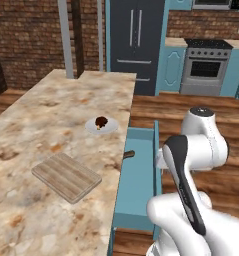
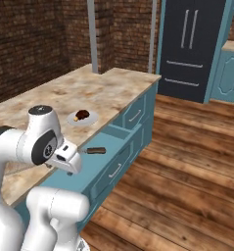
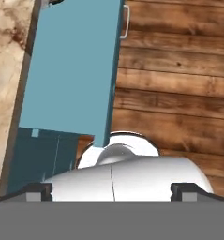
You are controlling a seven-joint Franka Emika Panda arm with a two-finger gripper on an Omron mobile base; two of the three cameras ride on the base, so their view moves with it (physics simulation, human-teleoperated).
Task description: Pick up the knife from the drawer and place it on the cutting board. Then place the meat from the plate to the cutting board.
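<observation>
The teal drawer (image 1: 137, 180) stands pulled out from the island, its flat interior (image 3: 71, 70) bare below my hand. The knife's dark brown handle (image 1: 129, 154) pokes out at the drawer's far end (image 2: 95, 150); its blade is hidden under the counter edge. On the marble counter, the meat (image 1: 101, 121) sits on the white plate (image 1: 93, 127), and the wooden cutting board (image 1: 66, 176) lies nearer, to the left. My gripper (image 3: 111, 191) hangs open above the drawer's near end, fingertips (image 3: 38, 190) wide apart with nothing between them, well short of the knife.
The drawer's silver bar handle (image 3: 126, 21) faces the wooden floor (image 2: 187, 162). Panelled teal drawer fronts (image 2: 135, 115) line the island side. A dark fridge (image 1: 136, 40) and a steel oven (image 1: 205, 67) stand at the back.
</observation>
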